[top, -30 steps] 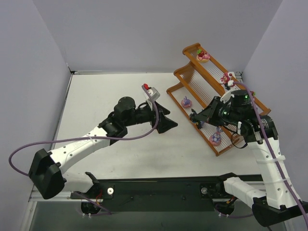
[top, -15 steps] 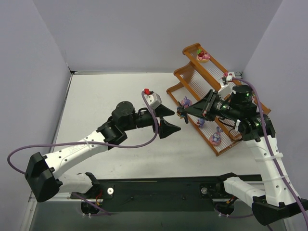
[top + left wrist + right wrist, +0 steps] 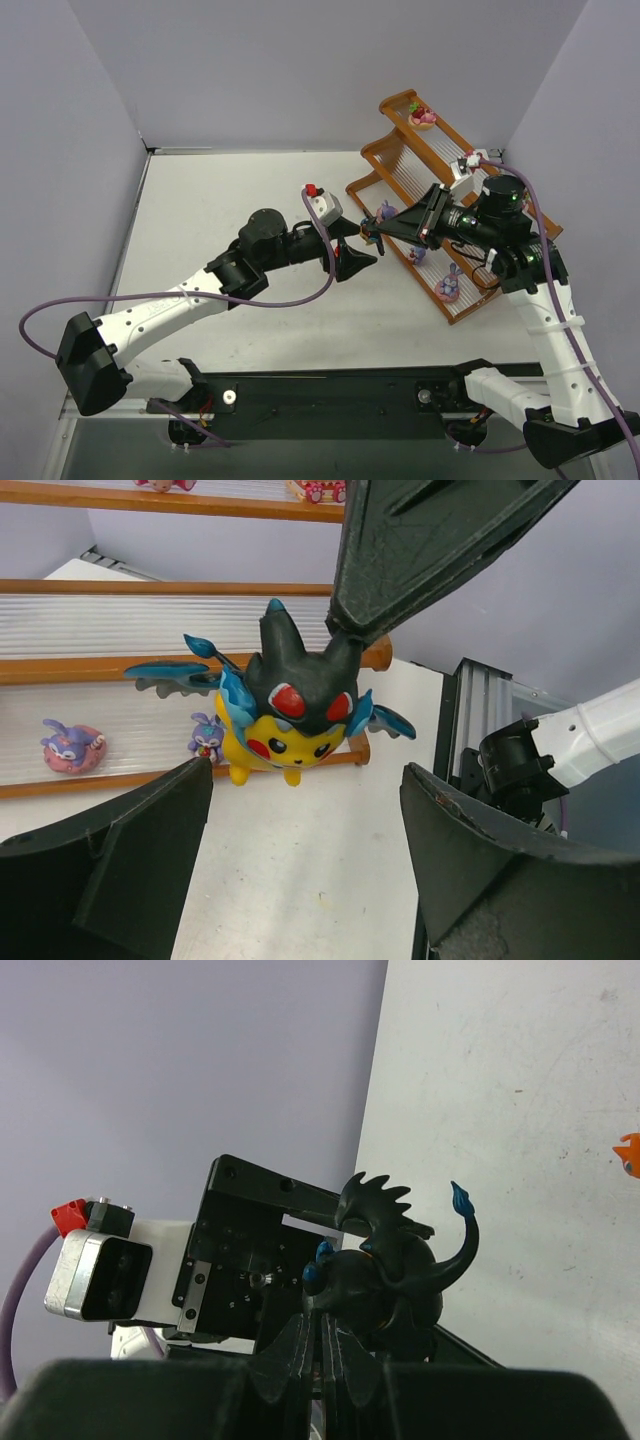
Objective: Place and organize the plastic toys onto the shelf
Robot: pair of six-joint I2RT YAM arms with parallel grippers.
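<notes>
Left wrist view: your right gripper [image 3: 347,642] pinches the black winged toy [image 3: 290,705] at centre, left gripper [image 3: 305,855] spread on either side.

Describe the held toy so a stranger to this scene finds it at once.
Find the orange-brown stepped shelf on the right; before its lowest tier, the right pincer grips one figurine. Unlike the purple toys behind it, it is yellow-faced, black-hooded, with blue wings.

The right gripper [image 3: 380,231] has swung off the shelf [image 3: 353,187] (its lowest tier) carrying the black winged figurine [image 3: 290,710]. The left gripper [image 3: 366,245] has advanced, jaws narrowing around it.
</notes>
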